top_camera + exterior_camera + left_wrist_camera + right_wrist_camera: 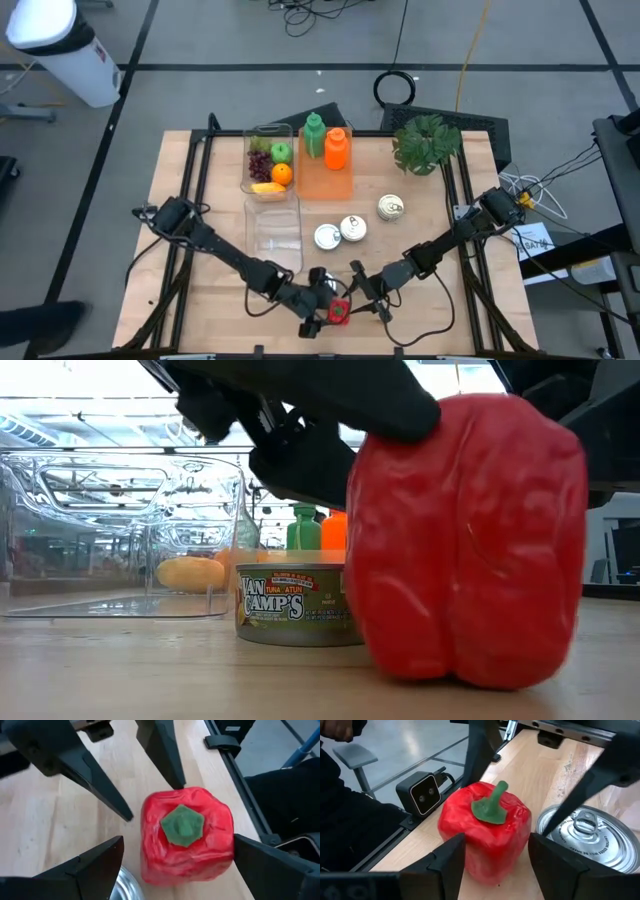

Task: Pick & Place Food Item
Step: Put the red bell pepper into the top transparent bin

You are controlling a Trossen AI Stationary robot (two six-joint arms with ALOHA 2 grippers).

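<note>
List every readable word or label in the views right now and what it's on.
"VAN CAMP'S": on the can label, low view; the first letter is partly cut off.
"TUNA" and "ATUN": small print above it on the same label.
Other small print on that label: too blurred to read.
Paper sheet beside the table, high view: print too small to read.
No other legible text.

Both end effectors meet at a small red bell pepper [339, 312] near the wooden counter's [420, 250] front edge.
</note>
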